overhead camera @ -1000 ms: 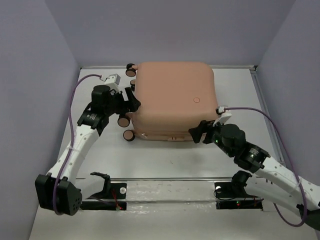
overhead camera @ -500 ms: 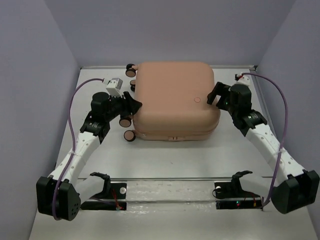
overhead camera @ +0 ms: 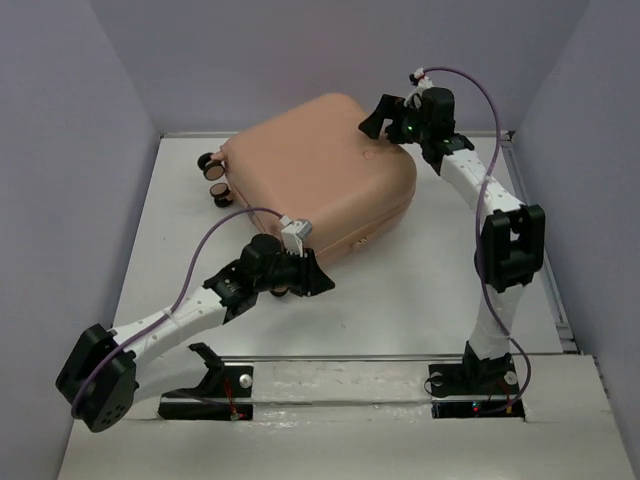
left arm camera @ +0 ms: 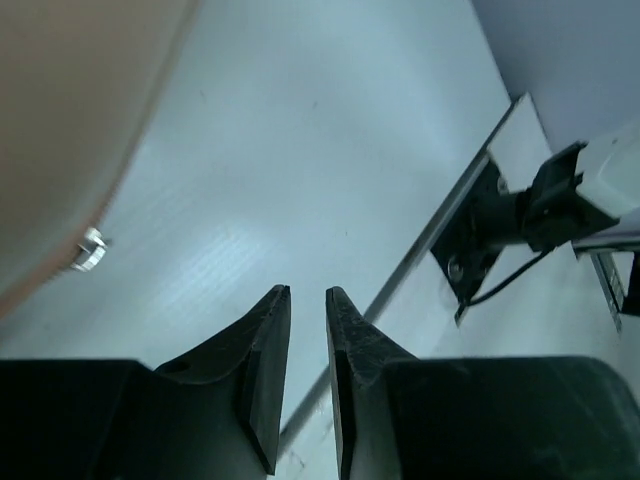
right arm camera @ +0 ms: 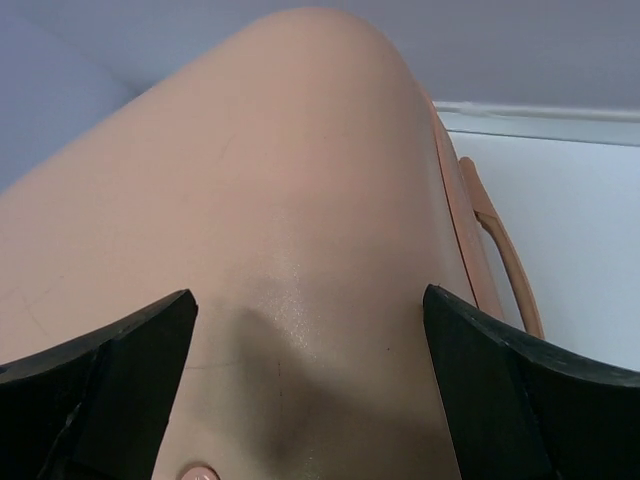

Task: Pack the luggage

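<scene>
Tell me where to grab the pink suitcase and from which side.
Take the thin side handle on the luggage, coming from its right side with the right gripper. The shell is broad and rounded, probably too wide for the jaws, while the handle stands off the edge as a narrow loop.

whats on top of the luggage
Only the right gripper, fingers spread open, over the far corner of the luggage; contact unclear. The closed shell hides whatever is inside.
</scene>
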Robot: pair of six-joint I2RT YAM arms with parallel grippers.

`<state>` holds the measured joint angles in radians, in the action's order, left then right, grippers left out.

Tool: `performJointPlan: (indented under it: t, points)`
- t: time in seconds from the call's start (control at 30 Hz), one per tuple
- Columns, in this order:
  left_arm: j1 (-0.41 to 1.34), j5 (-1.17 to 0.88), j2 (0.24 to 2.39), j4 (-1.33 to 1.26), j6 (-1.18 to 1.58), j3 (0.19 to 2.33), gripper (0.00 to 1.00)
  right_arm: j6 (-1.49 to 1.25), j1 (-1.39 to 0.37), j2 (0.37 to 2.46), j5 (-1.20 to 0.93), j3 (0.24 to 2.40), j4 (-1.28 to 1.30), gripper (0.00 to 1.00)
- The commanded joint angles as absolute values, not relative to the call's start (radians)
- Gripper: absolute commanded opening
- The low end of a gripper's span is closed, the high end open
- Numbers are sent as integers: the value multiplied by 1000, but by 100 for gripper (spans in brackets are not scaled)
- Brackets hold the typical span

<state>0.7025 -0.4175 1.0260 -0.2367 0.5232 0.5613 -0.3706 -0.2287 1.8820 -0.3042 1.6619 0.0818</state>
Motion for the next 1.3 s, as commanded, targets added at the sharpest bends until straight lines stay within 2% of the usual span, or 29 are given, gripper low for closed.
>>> performJointPlan:
  t: [0.0, 0.1, 0.2, 0.27, 0.3, 0.33, 0.43, 0.53, 0.6, 0.67, 0.8, 0.87, 0.97, 1.07, 1.17, 1.27]
  points:
    - [750, -477, 1043, -253, 617, 567, 31, -529, -336, 2034, -715, 1934, 155, 100]
    - [755, -491, 1058, -252, 598, 641, 33, -560, -336, 2045, -684, 2060, 164, 100]
    - [756, -508, 1051, -195, 571, 743, 40, -555, -318, 1991, -657, 2097, 173, 100]
    - [755, -491, 1000, -118, 531, 797, 52, -506, -318, 1933, -640, 2068, 186, 100]
    - [753, -439, 956, -76, 506, 857, 63, -464, -318, 1861, -618, 2007, 193, 100]
    - [752, -396, 936, -24, 480, 888, 67, -447, -318, 1821, -612, 1968, 195, 100]
    - [706, -223, 867, 238, 390, 968, 80, -387, -318, 1624, -565, 1742, 196, 100]
    - [591, -141, 807, 354, 325, 942, 88, -351, -345, 1452, -476, 1515, 172, 100]
    - [531, -67, 789, 443, 298, 910, 91, -354, -373, 1275, -436, 1269, 112, 100]
    - [502, -99, 776, 483, 286, 942, 91, -394, -397, 1160, -430, 1034, 59, 100]
    - [488, 93, 813, 577, 253, 1012, 95, -448, -506, 939, -375, 778, -35, 100]
    - [483, 106, 853, 624, 216, 1008, 97, -459, -535, 899, -348, 718, -50, 100]
    - [483, -81, 890, 595, 199, 976, 96, -474, -561, 867, -324, 643, -71, 100]
    - [480, -99, 933, 595, 193, 968, 96, -486, -572, 859, -337, 601, -101, 100]
    - [482, -153, 992, 580, 189, 951, 93, -508, -594, 848, -353, 566, -133, 100]
    - [482, -238, 1045, 557, 184, 945, 83, -526, -623, 847, -357, 529, -176, 100]
